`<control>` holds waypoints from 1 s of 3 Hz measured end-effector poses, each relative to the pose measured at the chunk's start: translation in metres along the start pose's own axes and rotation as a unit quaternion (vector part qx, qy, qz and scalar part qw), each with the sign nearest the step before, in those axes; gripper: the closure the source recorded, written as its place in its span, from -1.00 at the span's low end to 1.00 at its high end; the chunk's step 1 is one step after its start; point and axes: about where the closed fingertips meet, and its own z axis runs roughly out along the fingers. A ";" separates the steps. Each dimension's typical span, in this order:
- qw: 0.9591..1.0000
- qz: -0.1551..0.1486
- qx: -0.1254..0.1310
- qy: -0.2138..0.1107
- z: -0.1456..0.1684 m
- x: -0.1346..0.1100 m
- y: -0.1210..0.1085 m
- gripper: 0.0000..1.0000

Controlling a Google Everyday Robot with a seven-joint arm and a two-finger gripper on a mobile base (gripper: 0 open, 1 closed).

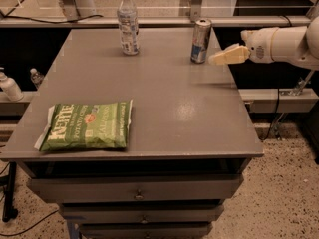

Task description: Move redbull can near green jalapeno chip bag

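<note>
The redbull can (201, 41) stands upright at the far right of the grey table (164, 103), silver with a blue lower panel. The green jalapeno chip bag (85, 125) lies flat near the front left edge, with white "Kettle" lettering. My gripper (215, 59) comes in from the right on a white arm, just right of the can at the height of its lower half, apart from it. Its cream fingers (227, 56) point left toward the can.
A clear plastic bottle (128, 22) with a white cap stands at the far middle of the table. Drawers (137, 193) sit below the tabletop. Two small bottles (10, 86) stand on a ledge to the left. A rail runs behind the table.
</note>
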 end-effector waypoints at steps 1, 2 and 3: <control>0.999 0.001 0.003 -0.046 0.029 -0.014 -0.018 -1.00; 0.997 0.014 -0.008 -0.071 0.061 -0.025 -0.022 -1.00; 0.996 0.035 -0.029 -0.080 0.085 -0.033 -0.013 -1.00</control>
